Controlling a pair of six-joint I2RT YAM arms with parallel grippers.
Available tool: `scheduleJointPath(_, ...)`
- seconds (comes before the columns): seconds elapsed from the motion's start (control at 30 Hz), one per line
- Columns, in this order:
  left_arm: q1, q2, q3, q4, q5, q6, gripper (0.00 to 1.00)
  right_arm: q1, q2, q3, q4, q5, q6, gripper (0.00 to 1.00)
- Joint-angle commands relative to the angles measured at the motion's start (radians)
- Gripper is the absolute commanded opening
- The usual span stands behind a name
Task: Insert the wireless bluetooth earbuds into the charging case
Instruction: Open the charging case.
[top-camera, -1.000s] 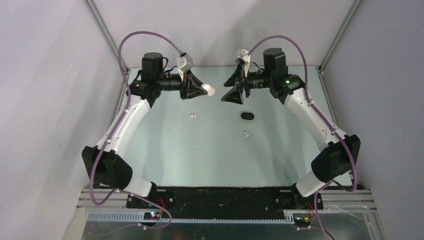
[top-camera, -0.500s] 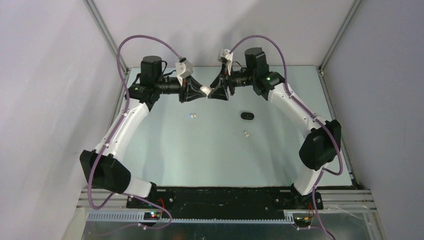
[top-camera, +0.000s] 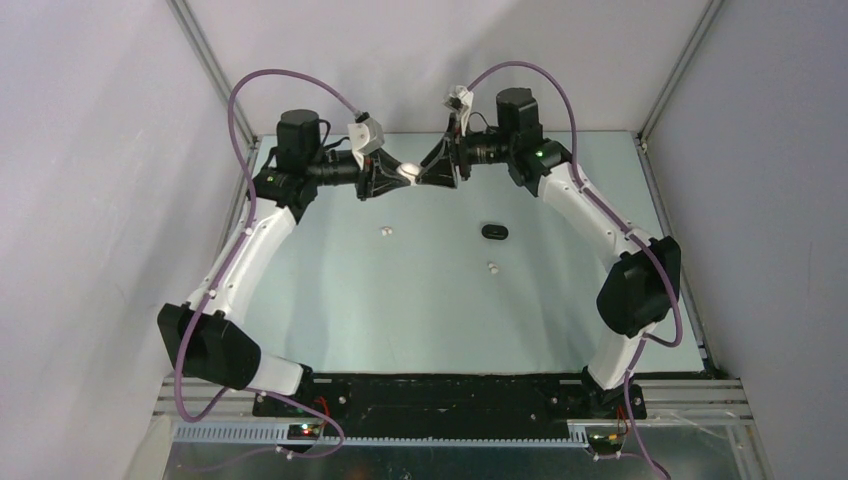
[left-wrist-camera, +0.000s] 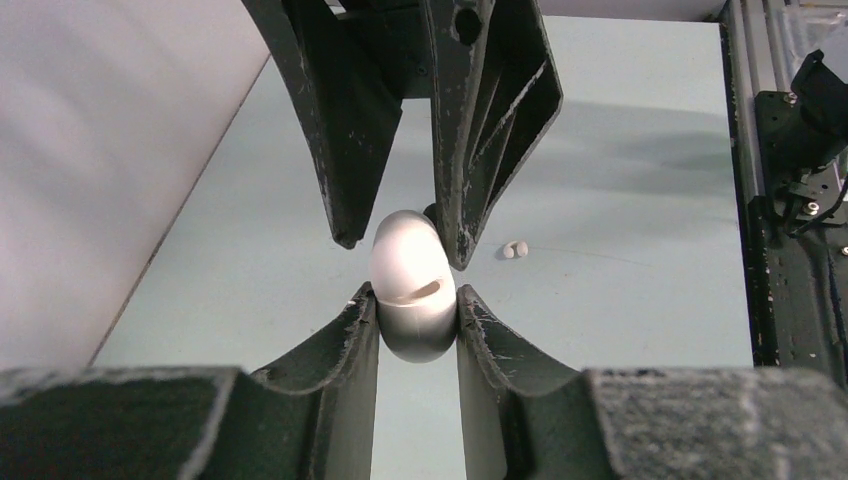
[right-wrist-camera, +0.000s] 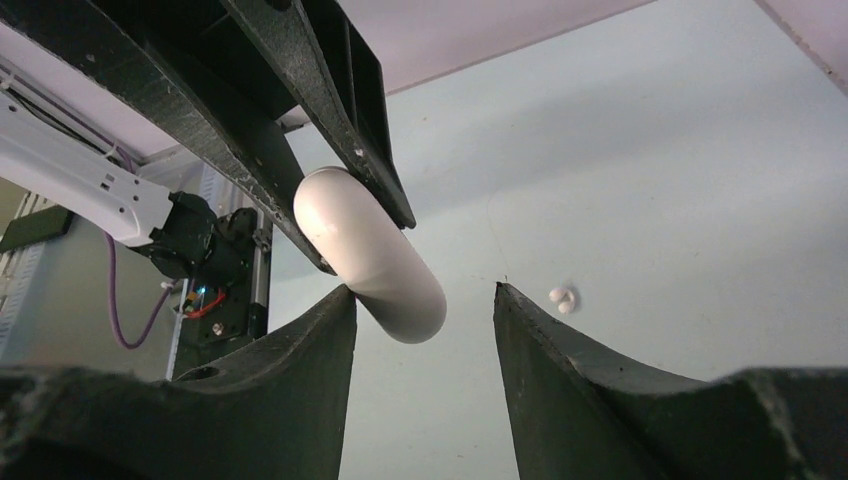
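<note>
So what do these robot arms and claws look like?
The left arm and right arm have white shells, black joints and looping purple cables. The left gripper and right gripper each have two black wedge-shaped fingers. A green light glows on the right arm.

- No lettering, brand, number or sign can be read in any of the three views;
- the white charging case (left-wrist-camera: 410, 285) shows a plain shell in both wrist views; no print can be made out on it;
- the small circuit boards (top-camera: 305, 430) at the near edge of the top view are too small for any marking on them to be told.
</note>
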Motion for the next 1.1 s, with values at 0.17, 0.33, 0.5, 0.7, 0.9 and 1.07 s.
scheduleJointPath(0.17,-0.006,-0.03,-0.003,-0.032,0.049,-0.006,0.0,-0.026,0.001,0.034,0.134,0.03,0.069,0.56)
scheduleJointPath(0.33,-0.006,-0.029,-0.002,-0.033,0.037,-0.011,0.0,-0.027,0.004,0.034,0.137,0.025,0.076,0.54)
scheduleJointPath(0.5,0.006,0.004,0.03,-0.034,0.031,-0.093,0.0,-0.023,0.003,0.023,0.135,0.015,0.072,0.48)
scheduleJointPath(0.7,0.016,0.021,0.047,-0.033,0.069,-0.121,0.0,-0.023,0.004,0.012,0.13,0.011,0.065,0.41)
scheduleJointPath(0.9,0.02,0.04,0.069,-0.035,0.085,-0.16,0.0,-0.023,0.011,0.009,0.12,0.01,0.045,0.41)
scheduleJointPath(1.07,0.025,0.054,0.086,-0.034,0.096,-0.188,0.0,-0.023,0.018,0.009,0.11,0.007,0.039,0.46)
